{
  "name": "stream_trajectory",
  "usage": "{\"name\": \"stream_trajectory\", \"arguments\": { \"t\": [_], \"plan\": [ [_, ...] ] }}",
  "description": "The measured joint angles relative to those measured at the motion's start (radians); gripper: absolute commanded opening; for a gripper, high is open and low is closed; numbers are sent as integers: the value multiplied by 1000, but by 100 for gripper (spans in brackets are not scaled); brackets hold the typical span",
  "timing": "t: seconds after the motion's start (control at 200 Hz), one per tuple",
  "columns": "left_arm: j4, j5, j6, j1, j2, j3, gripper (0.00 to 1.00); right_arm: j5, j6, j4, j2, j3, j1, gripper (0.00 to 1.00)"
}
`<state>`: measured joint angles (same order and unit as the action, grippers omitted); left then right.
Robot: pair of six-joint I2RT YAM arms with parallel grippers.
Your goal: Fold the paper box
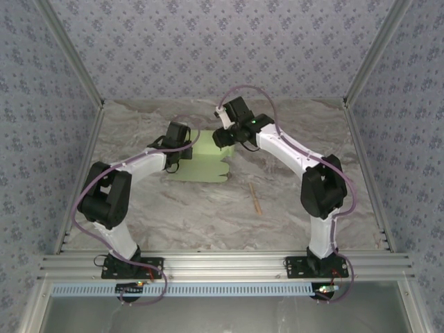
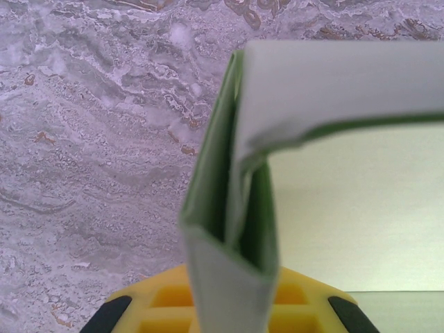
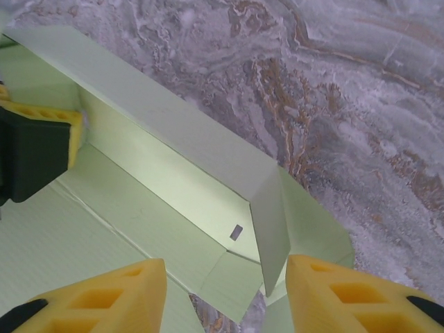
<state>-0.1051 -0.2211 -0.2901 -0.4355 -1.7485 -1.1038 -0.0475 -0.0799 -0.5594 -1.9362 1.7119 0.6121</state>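
left fingers pinch the paper box wall; right fingers, open, straddle the end flap — close squarely along its crease.

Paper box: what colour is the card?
Pale green, no pattern. The paper box shows best in the right wrist view.

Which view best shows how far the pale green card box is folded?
Right wrist: the pale green card box shows its raised wall, corner flap and flat base. Top external shows the box small, partly under the arms; left wrist, one folded edge close up.
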Motion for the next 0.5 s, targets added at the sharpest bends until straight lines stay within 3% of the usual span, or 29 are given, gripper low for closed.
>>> {"name": "stream_trajectory", "arguments": {
  "t": [0.5],
  "plan": [
    [-1,0,1,-2,0,0,0,-52,-206,77,-26,-16,9,35]
  ]
}}
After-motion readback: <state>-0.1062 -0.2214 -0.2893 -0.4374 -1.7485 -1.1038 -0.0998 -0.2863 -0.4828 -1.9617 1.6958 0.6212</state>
